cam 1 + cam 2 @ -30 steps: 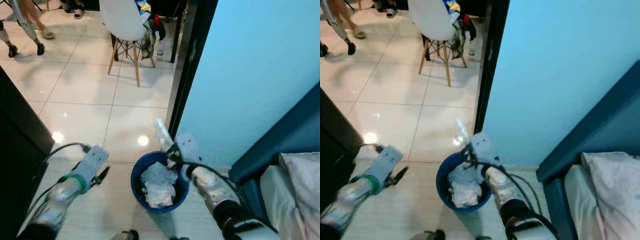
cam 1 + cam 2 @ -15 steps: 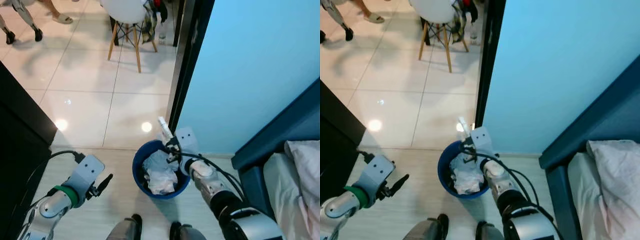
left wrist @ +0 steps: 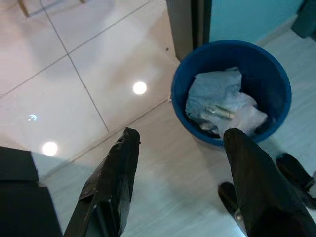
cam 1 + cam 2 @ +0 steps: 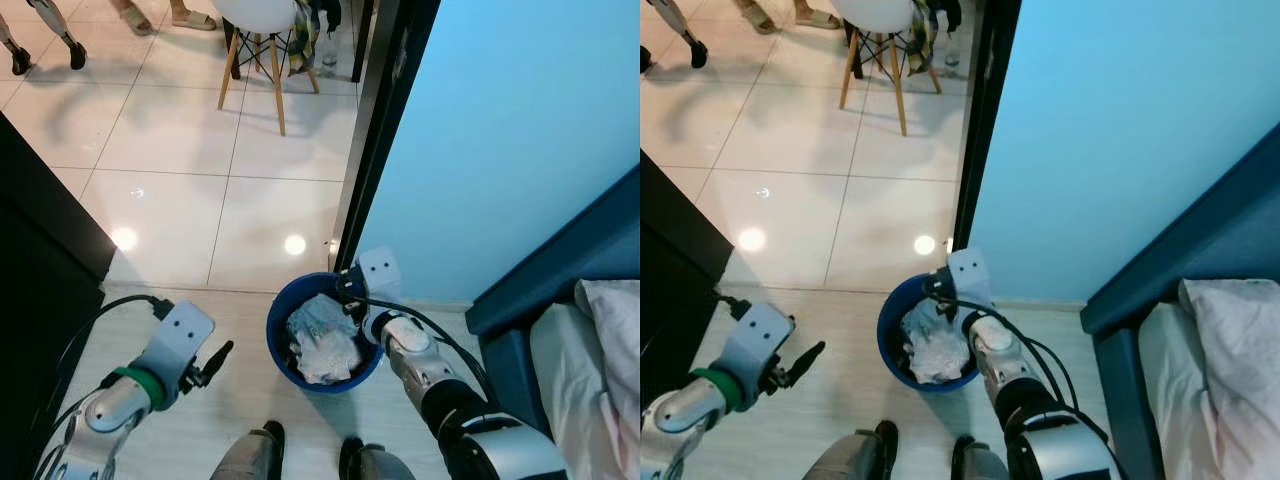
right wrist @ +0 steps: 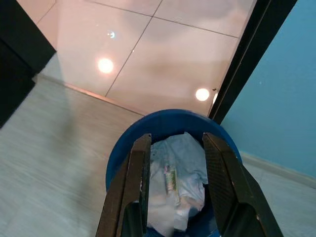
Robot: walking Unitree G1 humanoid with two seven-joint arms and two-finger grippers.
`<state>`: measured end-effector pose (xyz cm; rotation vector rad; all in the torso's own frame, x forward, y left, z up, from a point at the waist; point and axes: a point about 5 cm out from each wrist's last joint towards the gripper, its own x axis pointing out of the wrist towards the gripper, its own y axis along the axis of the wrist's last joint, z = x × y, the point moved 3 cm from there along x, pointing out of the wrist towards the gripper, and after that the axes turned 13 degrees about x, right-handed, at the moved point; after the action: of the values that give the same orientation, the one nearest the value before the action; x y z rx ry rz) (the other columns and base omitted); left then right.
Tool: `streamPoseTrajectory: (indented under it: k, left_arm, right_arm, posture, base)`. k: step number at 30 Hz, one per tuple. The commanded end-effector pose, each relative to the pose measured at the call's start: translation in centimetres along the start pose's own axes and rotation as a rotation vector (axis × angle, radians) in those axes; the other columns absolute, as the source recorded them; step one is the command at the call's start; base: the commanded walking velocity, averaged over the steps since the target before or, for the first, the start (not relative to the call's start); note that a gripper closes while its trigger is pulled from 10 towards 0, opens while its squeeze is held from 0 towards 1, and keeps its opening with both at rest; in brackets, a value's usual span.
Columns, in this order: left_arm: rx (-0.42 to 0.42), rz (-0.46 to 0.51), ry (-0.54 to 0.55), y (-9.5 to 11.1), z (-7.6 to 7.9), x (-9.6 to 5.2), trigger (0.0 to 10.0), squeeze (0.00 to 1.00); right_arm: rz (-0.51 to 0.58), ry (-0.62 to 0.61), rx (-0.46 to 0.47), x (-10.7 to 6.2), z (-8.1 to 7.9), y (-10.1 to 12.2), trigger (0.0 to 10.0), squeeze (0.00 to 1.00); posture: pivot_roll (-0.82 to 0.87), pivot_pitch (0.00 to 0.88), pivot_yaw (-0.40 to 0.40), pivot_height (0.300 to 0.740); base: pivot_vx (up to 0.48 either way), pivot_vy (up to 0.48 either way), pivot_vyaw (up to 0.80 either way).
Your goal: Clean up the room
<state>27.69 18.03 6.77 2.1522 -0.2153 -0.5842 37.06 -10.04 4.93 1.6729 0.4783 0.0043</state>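
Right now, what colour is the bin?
Blue bin, clearest in the left wrist view.

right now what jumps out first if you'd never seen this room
The blue bin on the floor by the dark door frame, stuffed with crumpled white paper, draws the eye first. The right gripper hangs open just above it, over a small tube-like item lying on the paper. The left gripper hovers open over the floor on the bin's other side, and a light blue wall rises behind.
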Motion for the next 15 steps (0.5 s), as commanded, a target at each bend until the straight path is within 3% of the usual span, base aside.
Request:
streamPoseTrajectory:
  k: [1,8,15]
  left_arm:
    - [-0.019,-0.027,0.002,-0.7,0.5,0.2,10.0,0.0]
    - [-0.052,0.03,0.147,0.9,-1.2,1.5,10.0,0.0]
    - [-0.049,0.129,0.256,3.5,-4.6,2.0,10.0,0.0]
  right_arm:
    - [0.002,-0.007,0.018,-0.4,0.3,-0.6,10.0,0.0]
    - [0.137,-0.042,0.084,-1.2,1.5,0.5,10.0,0.0]
    - [0.293,-0.052,0.066,-2.1,1.9,2.3,10.0,0.0]
  posture:
    - [0.16,0.165,0.072,0.726]
    - [0.14,0.128,0.063,0.726]
    - [0.11,0.096,0.066,0.726]
  base:
    - [0.0,0.0,0.0]
    - [0.0,0.0,0.0]
    - [0.0,0.0,0.0]
